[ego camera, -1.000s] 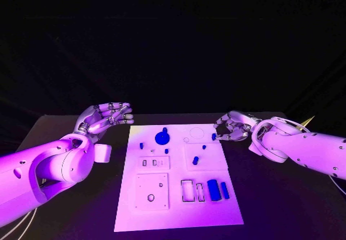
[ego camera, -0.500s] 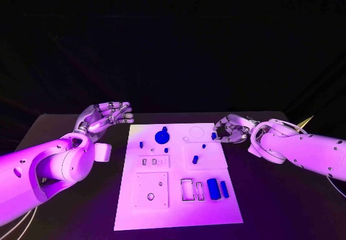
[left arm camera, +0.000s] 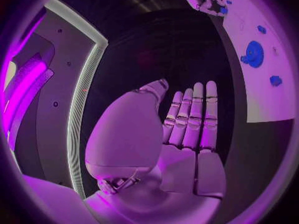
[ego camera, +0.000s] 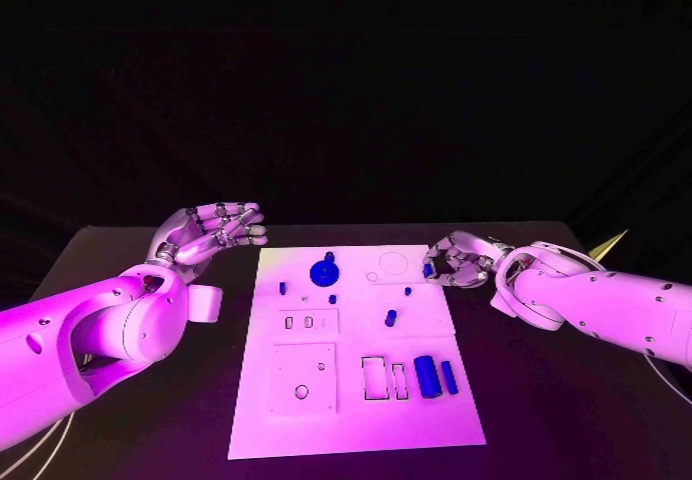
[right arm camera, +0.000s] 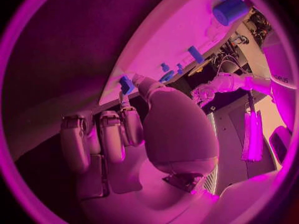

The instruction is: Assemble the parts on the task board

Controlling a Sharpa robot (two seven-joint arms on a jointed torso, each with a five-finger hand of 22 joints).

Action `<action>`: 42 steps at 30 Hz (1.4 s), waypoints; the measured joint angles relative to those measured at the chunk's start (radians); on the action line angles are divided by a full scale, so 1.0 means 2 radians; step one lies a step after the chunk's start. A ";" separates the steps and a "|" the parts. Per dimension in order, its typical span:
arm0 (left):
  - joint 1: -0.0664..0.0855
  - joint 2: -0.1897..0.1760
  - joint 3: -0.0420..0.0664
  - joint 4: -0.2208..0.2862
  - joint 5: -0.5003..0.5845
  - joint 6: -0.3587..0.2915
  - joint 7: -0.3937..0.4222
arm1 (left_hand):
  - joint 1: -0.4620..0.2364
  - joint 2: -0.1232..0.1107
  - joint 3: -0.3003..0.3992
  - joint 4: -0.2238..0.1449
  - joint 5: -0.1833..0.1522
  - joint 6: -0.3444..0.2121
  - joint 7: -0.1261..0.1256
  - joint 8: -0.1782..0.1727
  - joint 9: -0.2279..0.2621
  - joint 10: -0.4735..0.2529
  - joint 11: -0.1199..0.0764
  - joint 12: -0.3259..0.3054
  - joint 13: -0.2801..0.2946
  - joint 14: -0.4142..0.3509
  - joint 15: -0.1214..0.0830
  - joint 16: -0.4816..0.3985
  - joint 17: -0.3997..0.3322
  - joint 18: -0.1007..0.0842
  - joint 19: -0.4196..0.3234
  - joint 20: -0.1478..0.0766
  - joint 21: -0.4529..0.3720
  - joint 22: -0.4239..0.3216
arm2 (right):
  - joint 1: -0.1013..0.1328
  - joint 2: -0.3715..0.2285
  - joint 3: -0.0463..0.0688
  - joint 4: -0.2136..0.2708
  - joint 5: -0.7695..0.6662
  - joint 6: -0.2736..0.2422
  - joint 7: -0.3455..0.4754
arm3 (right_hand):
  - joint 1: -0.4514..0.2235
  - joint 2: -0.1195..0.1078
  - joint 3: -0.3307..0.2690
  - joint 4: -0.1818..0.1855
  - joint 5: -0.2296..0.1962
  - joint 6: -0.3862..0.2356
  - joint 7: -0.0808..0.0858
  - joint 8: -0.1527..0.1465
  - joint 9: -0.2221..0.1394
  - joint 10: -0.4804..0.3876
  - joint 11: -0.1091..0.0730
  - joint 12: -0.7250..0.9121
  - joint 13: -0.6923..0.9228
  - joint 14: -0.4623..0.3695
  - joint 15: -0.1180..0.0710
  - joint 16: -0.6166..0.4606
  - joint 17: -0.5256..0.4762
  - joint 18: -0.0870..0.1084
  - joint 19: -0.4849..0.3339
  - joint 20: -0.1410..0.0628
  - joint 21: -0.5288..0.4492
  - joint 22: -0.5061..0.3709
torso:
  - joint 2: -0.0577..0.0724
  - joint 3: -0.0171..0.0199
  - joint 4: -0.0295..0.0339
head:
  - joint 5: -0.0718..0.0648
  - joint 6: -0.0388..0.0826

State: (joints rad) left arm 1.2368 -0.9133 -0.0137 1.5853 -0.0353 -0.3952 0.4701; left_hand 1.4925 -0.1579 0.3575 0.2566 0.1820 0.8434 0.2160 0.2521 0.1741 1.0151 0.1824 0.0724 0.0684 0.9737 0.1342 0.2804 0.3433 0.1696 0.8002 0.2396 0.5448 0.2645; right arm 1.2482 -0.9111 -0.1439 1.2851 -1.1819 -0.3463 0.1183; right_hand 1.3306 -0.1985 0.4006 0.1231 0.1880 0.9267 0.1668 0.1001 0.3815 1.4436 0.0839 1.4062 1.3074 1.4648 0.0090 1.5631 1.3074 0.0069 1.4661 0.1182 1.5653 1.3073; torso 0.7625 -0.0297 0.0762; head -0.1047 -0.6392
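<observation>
The task board point(ego camera: 361, 400) is laid flat in the middle of the black worktop point(ego camera: 577, 400), between the two arms. On its far half a round blue part point(ego camera: 326, 272) is seen, with several small blue pegs point(ego camera: 391, 319) scattered nearer the middle. Toward the near right corner two blue blocks point(ego camera: 428, 376) are laid flat side by side, just beside two empty rectangular slots point(ego camera: 375, 380). A square plate with a small oval hole point(ego camera: 302, 393) is set at the near left of the board.

The right hand point(ego camera: 459, 262) is held at the board's far right edge, its fingers curled inward. A small blue part point(right arm camera: 126, 84) is pinched at the fingertips point(right arm camera: 138, 79), as is shown best in the right wrist view; in the head view the same piece point(ego camera: 428, 270) is only partly seen, so whether it touches the board cannot be told for certain.

The left hand point(ego camera: 214, 232) is raised off the worktop beside the board's far left corner, apart from it. Its fingers point(left arm camera: 198, 114) are stretched out side by side with the thumb set apart, and nothing is held in it.
</observation>
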 measured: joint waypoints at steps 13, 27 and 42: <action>0.000 0.000 0.000 -0.001 0.000 0.000 -0.001 | 0.000 0.000 0.001 -0.001 0.000 0.000 0.000 0.000 0.000 0.000 0.000 0.000 0.000 0.000 0.000 0.000 0.001 0.000 -0.002 -0.002 0.000 0.000 | -0.001 0.003 0.000 -0.002 0.002 -0.009 -0.003 | -0.002 0.008 0.012 0.000 -0.002 0.008 -0.001 0.002 0.000 0.004 -0.001 0.004 0.000 0.000 0.000 0.000 0.000 0.000 0.000 0.000 0.000 0.000 | 0.000 0.0003 -0.0004 | 0.001 -0.002; 0.000 0.000 0.000 -0.002 0.000 0.000 -0.002 | 0.000 0.000 0.001 -0.001 0.000 0.000 0.000 0.000 0.000 0.000 0.000 0.000 0.000 0.000 0.000 0.000 0.001 0.000 -0.002 -0.002 0.000 0.000 | -0.001 0.006 0.000 -0.005 0.004 -0.016 -0.006 | 0.002 0.015 0.026 -0.004 -0.013 0.027 -0.007 0.017 0.004 0.009 -0.005 0.010 0.000 0.002 -0.002 0.001 0.000 0.000 0.000 -0.004 0.000 0.000 | 0.000 0.0004 -0.0003 | 0.002 -0.003; 0.000 -0.001 0.000 -0.002 0.000 0.001 -0.004 | 0.000 0.000 0.001 -0.001 0.000 0.000 0.000 0.000 0.000 0.000 0.000 0.000 0.000 0.000 0.000 0.000 0.002 0.000 -0.004 0.000 0.000 0.000 | -0.001 0.012 0.000 -0.008 0.003 -0.020 -0.013 | 0.003 0.020 0.030 -0.008 -0.014 0.033 -0.010 0.022 0.006 0.011 -0.007 0.010 0.000 0.000 -0.004 0.002 0.000 0.000 0.000 -0.004 0.000 0.000 | 0.000 0.0003 -0.0002 | 0.002 -0.005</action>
State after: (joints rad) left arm 1.2368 -0.9155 -0.0139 1.5815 -0.0353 -0.3936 0.4621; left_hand 1.4925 -0.1579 0.3603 0.2538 0.1820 0.8434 0.2160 0.2521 0.1747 1.0151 0.1824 0.0724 0.0684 0.9738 0.1342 0.2804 0.3474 0.1697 0.7929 0.2396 0.5448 0.2651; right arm 1.2461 -0.8872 -0.1441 1.2689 -1.1749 -0.3869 0.0928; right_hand 1.3359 -0.1591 0.4600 0.1076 0.1601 0.9924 0.1474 0.1432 0.3930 1.4648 0.0696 1.4257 1.3079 1.4649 0.0014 1.5668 1.3073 0.0068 1.4662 0.1105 1.5654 1.3077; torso 0.7619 -0.0291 0.0758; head -0.0999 -0.6493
